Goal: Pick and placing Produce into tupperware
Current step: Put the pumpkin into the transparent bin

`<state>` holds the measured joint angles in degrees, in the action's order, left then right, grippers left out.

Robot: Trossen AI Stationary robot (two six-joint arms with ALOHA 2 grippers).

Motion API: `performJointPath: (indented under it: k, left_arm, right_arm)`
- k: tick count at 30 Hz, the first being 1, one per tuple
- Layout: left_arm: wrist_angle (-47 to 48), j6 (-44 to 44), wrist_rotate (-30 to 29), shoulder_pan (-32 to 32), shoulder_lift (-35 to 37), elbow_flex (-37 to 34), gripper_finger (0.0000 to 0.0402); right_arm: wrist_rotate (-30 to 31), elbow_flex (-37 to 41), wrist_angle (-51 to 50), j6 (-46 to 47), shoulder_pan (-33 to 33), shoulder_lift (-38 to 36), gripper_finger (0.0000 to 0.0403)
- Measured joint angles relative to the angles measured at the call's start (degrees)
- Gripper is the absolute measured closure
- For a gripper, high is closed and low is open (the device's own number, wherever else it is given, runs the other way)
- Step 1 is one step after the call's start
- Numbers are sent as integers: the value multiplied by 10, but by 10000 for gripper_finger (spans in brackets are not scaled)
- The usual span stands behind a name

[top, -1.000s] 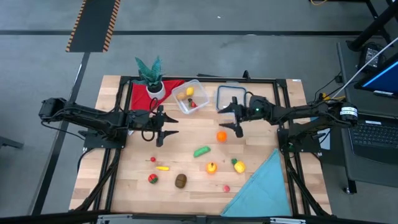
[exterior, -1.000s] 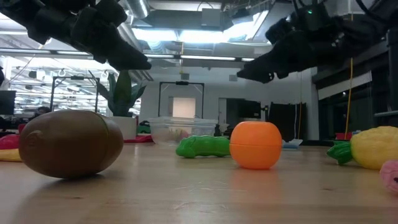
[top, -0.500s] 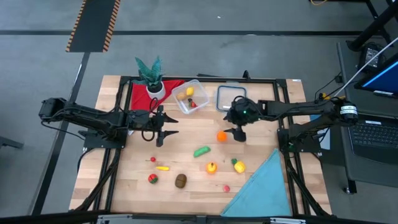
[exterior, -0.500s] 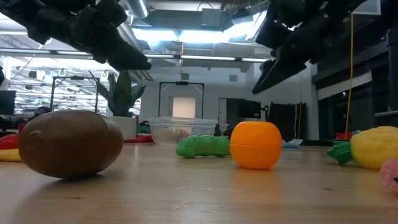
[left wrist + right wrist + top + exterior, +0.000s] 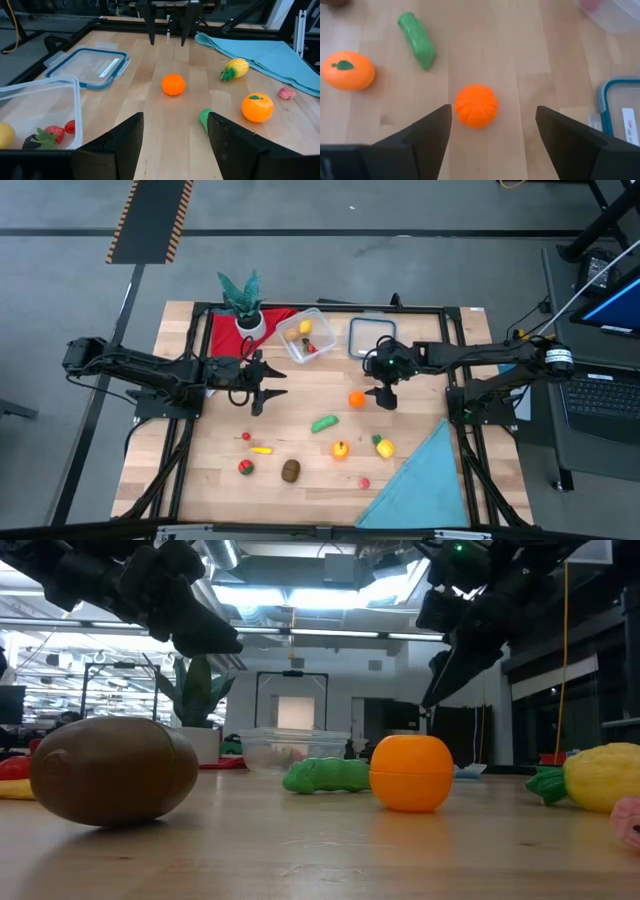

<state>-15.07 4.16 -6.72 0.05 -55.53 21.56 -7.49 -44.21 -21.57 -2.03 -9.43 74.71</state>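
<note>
Worktop [image 5: 300,445] is a light wood slab w/ a teal cloth [image 5: 425,480] at one corner. The tupperware [image 5: 309,334] sits toward the far edge beside the potted plant [image 5: 243,302], already w/ a few produce pcs inside (yellow, red); its lid [image 5: 366,336] lies flat just beside it. Left end effector [image 5: 272,382] waits above the worktop near the tupperware, fingers [image 5: 125,145] apart, nothing held. Right end effector [image 5: 384,395] hangs just beside the orange pumpkin [image 5: 356,399]; in the right wrist view the pumpkin [image 5: 476,105] sits centred betw. the spread fingers [image 5: 430,137], not touched yet. Step in hand, as I judge it: approach for the pumpkin pick, early in the task since most produce is loose – green pickle [image 5: 324,422], orange w/ leaf [image 5: 340,449], yellow pineapple [image 5: 382,446], brown kiwi [image 5: 290,470], pink pc [image 5: 364,482], small red/yellow bits nr the left side. Next move needs: drop straight down, keep the pumpkin centred, close gently – round shape may squirt out – then lift and carry across to the tupperware, clear of the lid.
</note>
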Motion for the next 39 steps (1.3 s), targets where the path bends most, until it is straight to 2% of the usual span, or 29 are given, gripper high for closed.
performJointPath:
  k: [9,15,23,39]
  left_arm:
    - [1,-3,0,2,0,0,190]
    - [3,-31,0,2,0,0,190]
    - [5,-38,0,2,0,0,190]
    - [5,-34,0,2,0,0,190]
  right_arm:
    - [0,0,23,-8,17,65,112]
    - [-1,0,39,32,26,92,112]
    - [-1,1,74,34,42,133,112]
    - [2,0,123,31,42,219,112]
